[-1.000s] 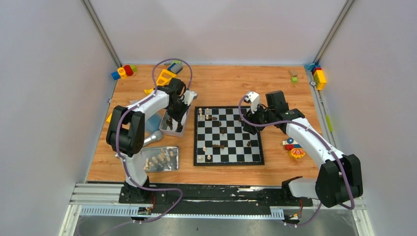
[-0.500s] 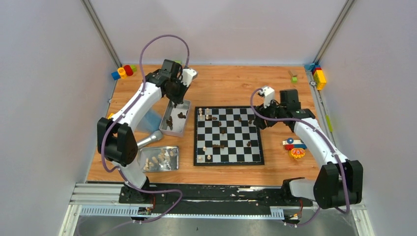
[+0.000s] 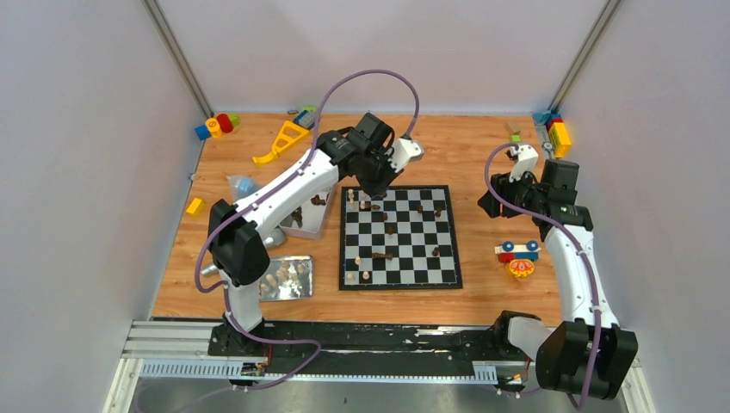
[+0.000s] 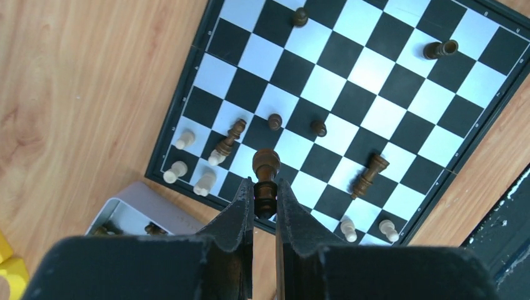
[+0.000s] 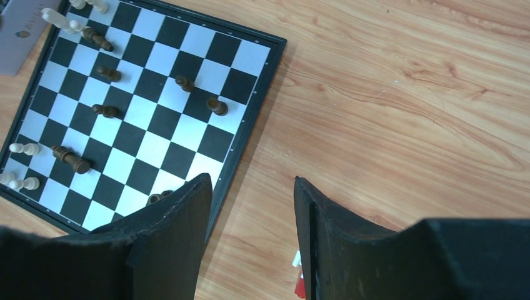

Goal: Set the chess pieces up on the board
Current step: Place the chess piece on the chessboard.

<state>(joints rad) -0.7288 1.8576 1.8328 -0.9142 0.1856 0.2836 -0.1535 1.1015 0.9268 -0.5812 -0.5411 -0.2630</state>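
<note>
The black-and-white board (image 3: 413, 258) lies mid-table, with a few cream and dark brown chess pieces scattered on it. Some stand and some lie on their sides. My left gripper (image 3: 376, 186) hovers over the board's far left corner. In the left wrist view the left gripper (image 4: 265, 182) is shut on a dark brown chess piece (image 4: 265, 164), whose head pokes out past the fingertips above the board (image 4: 375, 81). My right gripper (image 3: 491, 205) hangs open and empty just off the board's right edge. In its own view the right gripper (image 5: 250, 181) is over bare wood beside the board (image 5: 156, 125).
A pale grey box with dark pieces sits left of the board. A shiny tray (image 3: 303, 288) with cream pieces lies nearer the front. Toy blocks (image 3: 215, 126) and a yellow toy (image 3: 280, 142) are at the back left, blocks (image 3: 558, 133) at the back right, and a toy car (image 3: 516, 251) to the right.
My left arm swung from the box of dark pieces across to the board's far left corner, carrying a dark piece. My right arm drew back to the right, off the board.
</note>
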